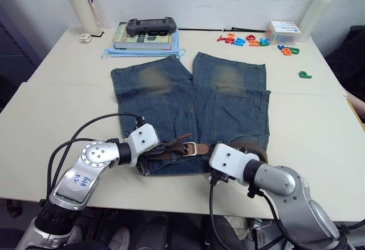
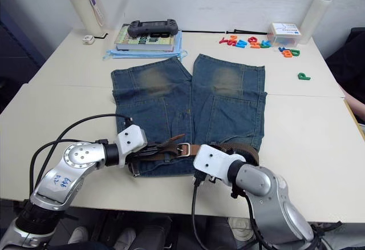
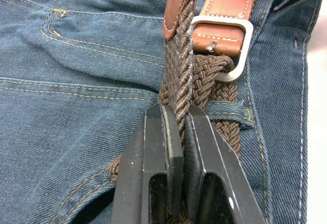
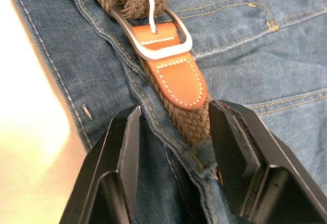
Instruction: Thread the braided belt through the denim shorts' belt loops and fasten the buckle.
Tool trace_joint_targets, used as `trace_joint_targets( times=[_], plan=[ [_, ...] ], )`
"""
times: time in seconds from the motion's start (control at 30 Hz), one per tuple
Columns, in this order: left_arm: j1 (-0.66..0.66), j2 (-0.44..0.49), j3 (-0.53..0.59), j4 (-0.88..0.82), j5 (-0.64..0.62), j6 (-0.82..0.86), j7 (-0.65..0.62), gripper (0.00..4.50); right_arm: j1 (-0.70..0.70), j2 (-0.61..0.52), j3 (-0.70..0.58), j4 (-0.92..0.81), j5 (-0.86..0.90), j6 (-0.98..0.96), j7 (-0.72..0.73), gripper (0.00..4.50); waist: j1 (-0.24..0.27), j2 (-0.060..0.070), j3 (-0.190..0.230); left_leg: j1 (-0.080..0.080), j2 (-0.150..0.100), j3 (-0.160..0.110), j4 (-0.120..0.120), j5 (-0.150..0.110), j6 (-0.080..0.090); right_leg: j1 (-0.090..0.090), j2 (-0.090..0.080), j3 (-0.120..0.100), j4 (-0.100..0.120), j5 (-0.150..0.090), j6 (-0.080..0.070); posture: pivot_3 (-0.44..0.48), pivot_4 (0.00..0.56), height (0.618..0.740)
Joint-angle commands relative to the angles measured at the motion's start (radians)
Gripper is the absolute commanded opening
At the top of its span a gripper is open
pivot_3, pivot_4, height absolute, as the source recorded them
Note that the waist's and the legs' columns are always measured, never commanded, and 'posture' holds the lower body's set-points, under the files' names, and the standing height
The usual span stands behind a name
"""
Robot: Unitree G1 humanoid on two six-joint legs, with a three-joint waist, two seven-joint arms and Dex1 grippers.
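The pale table [image 1: 51, 124] runs from the near edge under both arms to a white wall at the back.

The left gripper [image 3: 178, 147] has its 2 fingers pressed together on the braided belt [image 3: 180, 75], pinching the free end just short of its tan tip. The right gripper [image 4: 173, 132] has its 2 fingers spread, 1 on either side of the belt, just behind the tan tab of the buckle [image 4: 153, 45]; whether they touch the strap cannot be told.

The belt's long axis runs side to side along the waistband of the denim shorts [image 1: 171, 107], at the near edge of the table. It stretches between the 2 grippers, with the buckle about midway and its pin lying free over the braid. From the left gripper the free end points toward the right gripper and lifts a little off the cloth. A belt loop [image 3: 227, 112] crosses the strap just ahead of the left fingertips.

Beyond both grippers the shorts lie flat, their 2 legs pointing away toward the wall, each with a faded yellowish patch.

Farther off, past the left gripper, a black handheld controller [image 1: 151, 26] rests on a stack of books [image 1: 142, 40], with a cream bottle [image 1: 81, 4] beside them. Past the right gripper lie scattered coloured letters [image 1: 251, 40], a small box [image 1: 283, 31] and a white bottle [image 1: 318, 7].
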Motion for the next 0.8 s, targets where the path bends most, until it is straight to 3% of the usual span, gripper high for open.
trace_joint_targets(
  times=[0.03,0.47,0.57,0.67,0.7,0.8],
  plan=[
    [0.000,0.003,-0.006,-0.002,0.009,0.003,-0.006,0.00,0.008,0.004,0.032,-0.019,-0.042,-0.024,-0.054,2.30,0.000,0.000,0.000,0.000,0.000,0.000,0.000,0.000,0.000,0.000,0.000,0.000,0.000,0.000,0.000,0.000,0.150,0.667],
    [0.016,0.015,0.004,-0.009,0.013,0.013,-0.004,0.00,0.003,0.086,0.110,0.050,-0.191,-0.101,-0.200,2.30,-0.001,0.000,0.000,0.000,0.000,0.000,0.000,0.000,0.000,0.000,0.000,0.000,0.000,0.000,0.000,0.000,0.150,0.667],
    [0.015,0.027,0.004,-0.002,0.030,0.019,0.006,0.00,0.005,0.103,0.113,0.051,-0.195,-0.113,-0.202,1.56,-0.002,0.000,0.000,0.000,0.000,0.000,0.000,0.000,0.000,0.000,0.000,0.000,0.000,0.000,0.000,0.000,0.150,0.667],
    [0.006,0.042,-0.005,0.016,0.064,0.022,0.016,0.00,0.000,0.112,0.120,0.054,-0.212,-0.127,-0.196,0.23,-0.002,0.000,0.000,0.000,0.000,0.000,0.000,0.000,0.000,0.000,0.000,0.000,0.001,0.000,0.000,0.000,0.150,0.667],
    [0.003,0.045,-0.007,0.021,0.073,0.019,0.018,0.00,-0.003,0.112,0.122,0.055,-0.218,-0.131,-0.192,0.02,-0.002,0.000,0.000,0.000,0.000,0.000,0.000,0.000,0.000,0.000,0.000,0.000,0.001,0.000,0.000,0.000,0.150,0.667],
    [-0.004,0.054,-0.015,0.027,0.092,0.015,0.014,0.00,-0.011,0.116,0.124,0.059,-0.234,-0.137,-0.188,0.02,-0.002,0.000,0.000,0.000,0.000,0.000,0.000,0.000,0.000,0.000,0.000,0.000,0.001,0.000,0.000,0.000,0.150,0.667]
  ],
)
